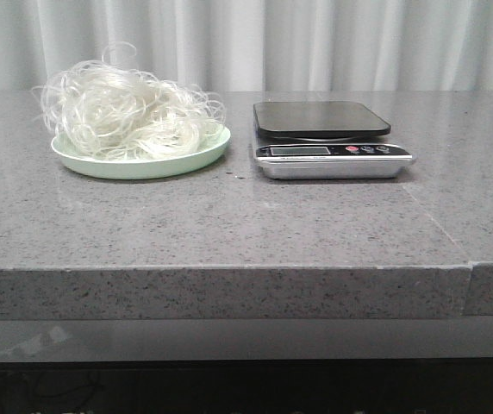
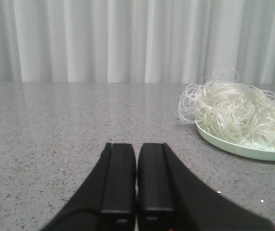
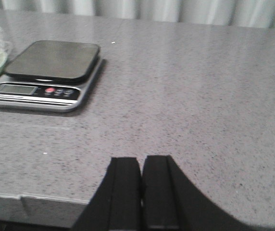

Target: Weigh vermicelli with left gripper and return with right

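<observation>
The vermicelli (image 1: pixel 130 114) is seen as a loose, fluffy nest of thin, curly, translucent white strands, piled high on a pale green plate (image 1: pixel 186 159) and covering nearly its whole width. Stray loops are observed rising above the heap and hanging past the plate rim on the far left. The plate is set on the grey speckled countertop (image 1: pixel 229 224), just beside a kitchen scale (image 1: pixel 328 138) with a dark platform; the two are apart. Nothing is seen on the scale platform.

The left gripper (image 2: pixel 136 180) is recorded with its fingers pressed together, nothing between them, low over the countertop, the vermicelli well apart from it. The right gripper (image 3: pixel 141 190) is likewise closed together and empty, near the table's front edge.

In the right wrist view the plate is cut off at the frame edge and the picture is blurred; the scale display cannot be read. Neither arm is visible in the front view.
</observation>
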You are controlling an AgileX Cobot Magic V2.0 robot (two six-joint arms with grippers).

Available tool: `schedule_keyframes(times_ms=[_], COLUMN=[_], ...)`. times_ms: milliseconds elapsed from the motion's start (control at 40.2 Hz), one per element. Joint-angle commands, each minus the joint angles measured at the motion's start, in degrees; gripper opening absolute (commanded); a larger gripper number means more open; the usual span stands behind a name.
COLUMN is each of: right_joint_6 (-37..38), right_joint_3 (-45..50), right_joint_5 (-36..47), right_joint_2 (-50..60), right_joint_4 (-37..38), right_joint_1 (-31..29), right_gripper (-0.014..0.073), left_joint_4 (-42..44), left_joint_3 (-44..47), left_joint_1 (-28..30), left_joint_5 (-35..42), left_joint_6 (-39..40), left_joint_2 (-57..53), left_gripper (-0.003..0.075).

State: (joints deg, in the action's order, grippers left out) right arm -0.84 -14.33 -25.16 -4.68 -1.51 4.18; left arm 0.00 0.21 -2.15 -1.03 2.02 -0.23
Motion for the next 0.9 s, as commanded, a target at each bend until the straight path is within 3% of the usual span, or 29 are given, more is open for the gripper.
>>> schedule_keyframes(times_ms=[0, 249, 871], right_joint_6=[0.0, 0.0, 0.2], right_joint_3=[4.3, 15.9, 15.7], right_joint_5=[11.6, 27.4, 27.8], right_joint_2=[3.3, 6.2, 6.2], right_joint_4=[0.6, 0.6, -0.7], right_joint_1=[-1.0, -1.1, -1.1], right_gripper=[0.0158, 0.0158, 0.0158], left_joint_4=[-0.4, -0.4, -0.4], left_joint_3=[2.2, 2.2, 2.2], left_joint_1=[-0.3, -0.3, -0.3], left_joint_5=[4.7, 4.7, 4.7], left_joint_6=[0.3, 0.3, 0.3], left_joint_2=[-1.4, -1.3, -1.3], left_gripper=[0.0155, 0.0155, 0.0155])
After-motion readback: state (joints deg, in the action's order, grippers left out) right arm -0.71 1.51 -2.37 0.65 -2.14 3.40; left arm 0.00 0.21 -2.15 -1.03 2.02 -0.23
